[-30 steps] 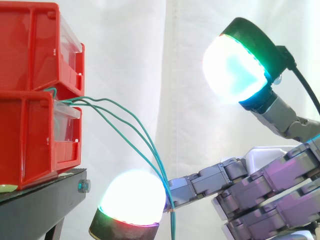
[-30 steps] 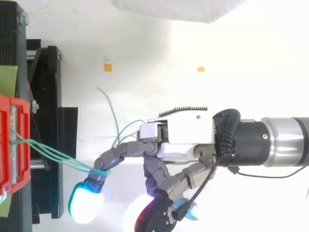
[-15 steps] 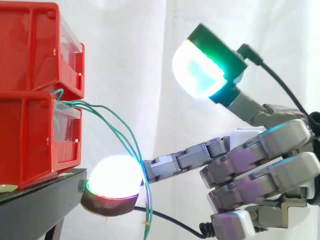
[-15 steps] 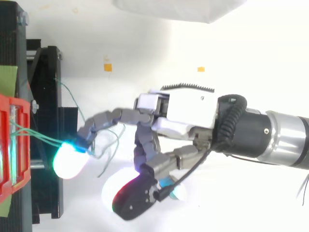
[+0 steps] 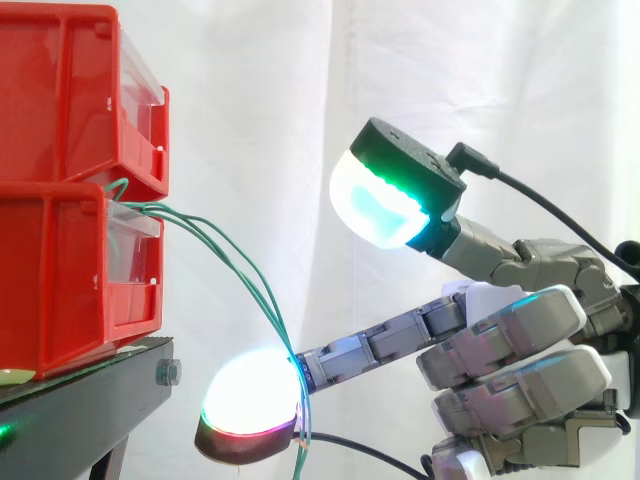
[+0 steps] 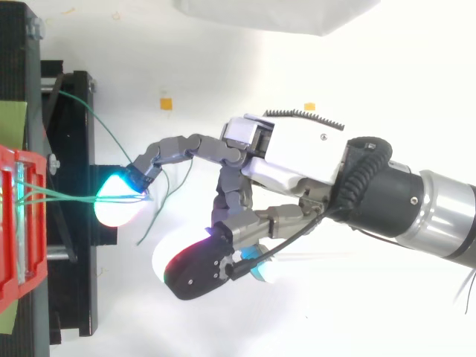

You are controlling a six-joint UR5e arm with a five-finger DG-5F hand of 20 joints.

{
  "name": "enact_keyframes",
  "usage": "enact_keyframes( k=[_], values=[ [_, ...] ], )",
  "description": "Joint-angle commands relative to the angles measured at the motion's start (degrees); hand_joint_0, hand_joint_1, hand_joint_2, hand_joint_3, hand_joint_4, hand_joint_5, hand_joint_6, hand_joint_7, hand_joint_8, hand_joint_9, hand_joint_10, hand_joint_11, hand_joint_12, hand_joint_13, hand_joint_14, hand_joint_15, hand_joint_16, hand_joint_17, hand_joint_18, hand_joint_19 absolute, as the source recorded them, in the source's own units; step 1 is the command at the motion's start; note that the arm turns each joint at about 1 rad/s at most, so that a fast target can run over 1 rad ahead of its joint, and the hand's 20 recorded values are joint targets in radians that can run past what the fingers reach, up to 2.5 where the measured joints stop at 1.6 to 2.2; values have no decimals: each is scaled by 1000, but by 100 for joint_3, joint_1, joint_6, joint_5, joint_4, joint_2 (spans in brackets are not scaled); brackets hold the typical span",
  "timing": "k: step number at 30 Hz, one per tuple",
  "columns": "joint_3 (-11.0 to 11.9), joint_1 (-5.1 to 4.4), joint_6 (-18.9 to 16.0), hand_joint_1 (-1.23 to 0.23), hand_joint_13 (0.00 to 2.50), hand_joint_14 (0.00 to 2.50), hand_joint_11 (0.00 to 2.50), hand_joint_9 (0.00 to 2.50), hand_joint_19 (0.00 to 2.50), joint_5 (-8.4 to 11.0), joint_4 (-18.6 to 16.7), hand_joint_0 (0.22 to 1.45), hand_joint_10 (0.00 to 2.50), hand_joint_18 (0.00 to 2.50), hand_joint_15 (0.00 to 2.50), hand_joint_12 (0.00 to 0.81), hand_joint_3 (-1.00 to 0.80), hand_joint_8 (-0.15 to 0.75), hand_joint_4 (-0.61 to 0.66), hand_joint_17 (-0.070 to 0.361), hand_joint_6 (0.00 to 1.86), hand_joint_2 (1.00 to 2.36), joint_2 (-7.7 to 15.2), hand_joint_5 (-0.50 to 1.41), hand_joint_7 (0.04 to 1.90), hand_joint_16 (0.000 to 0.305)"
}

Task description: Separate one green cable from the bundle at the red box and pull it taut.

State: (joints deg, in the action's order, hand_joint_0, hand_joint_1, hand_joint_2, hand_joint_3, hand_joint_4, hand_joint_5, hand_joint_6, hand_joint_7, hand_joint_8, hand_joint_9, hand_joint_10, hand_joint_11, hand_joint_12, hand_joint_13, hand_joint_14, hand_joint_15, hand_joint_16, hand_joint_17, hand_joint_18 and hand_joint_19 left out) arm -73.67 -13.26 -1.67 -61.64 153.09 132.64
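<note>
Several thin green cables (image 5: 225, 245) leave the gap between the stacked red bins (image 5: 70, 190) and arc down to the right. My hand (image 5: 520, 350) reaches in from the right with one finger stretched straight. That finger's glowing tip (image 5: 250, 415) lies against the cables where they bunch together, and their ends hang just below it. From above, the cables (image 6: 67, 198) run nearly level from the red bin (image 6: 9, 223) to the fingertip (image 6: 119, 208), while one strand (image 6: 93, 123) runs up and away over the stand. The thumb (image 5: 385, 195) stands well apart from the cables; the other fingers are curled and hold nothing.
The bins rest on a black stand (image 5: 90, 400) whose edge lies just left of the fingertip. A white curtain hangs behind. Two small orange markers (image 6: 165, 103) lie on the white floor. Free room lies to the right of the stand.
The stretched finger has swept across the bundle, carrying the cables with it, first towards the bins and then slightly back. The thumb has come lower and closer. The cables now run straighter.
</note>
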Motion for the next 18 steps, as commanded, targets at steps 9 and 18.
enact_keyframes(
  k=[9,18],
  values=[
    [64,-133,123,-674,2208,17,441,2166,292,460,116,371,16,2500,544,576,-500,407,376,202,502,1000,-1,-118,731,90],
    [275,-186,0,-678,2206,19,450,2167,293,627,784,371,16,2500,550,578,-500,408,376,202,502,1000,-1,-117,733,90]
  ],
)
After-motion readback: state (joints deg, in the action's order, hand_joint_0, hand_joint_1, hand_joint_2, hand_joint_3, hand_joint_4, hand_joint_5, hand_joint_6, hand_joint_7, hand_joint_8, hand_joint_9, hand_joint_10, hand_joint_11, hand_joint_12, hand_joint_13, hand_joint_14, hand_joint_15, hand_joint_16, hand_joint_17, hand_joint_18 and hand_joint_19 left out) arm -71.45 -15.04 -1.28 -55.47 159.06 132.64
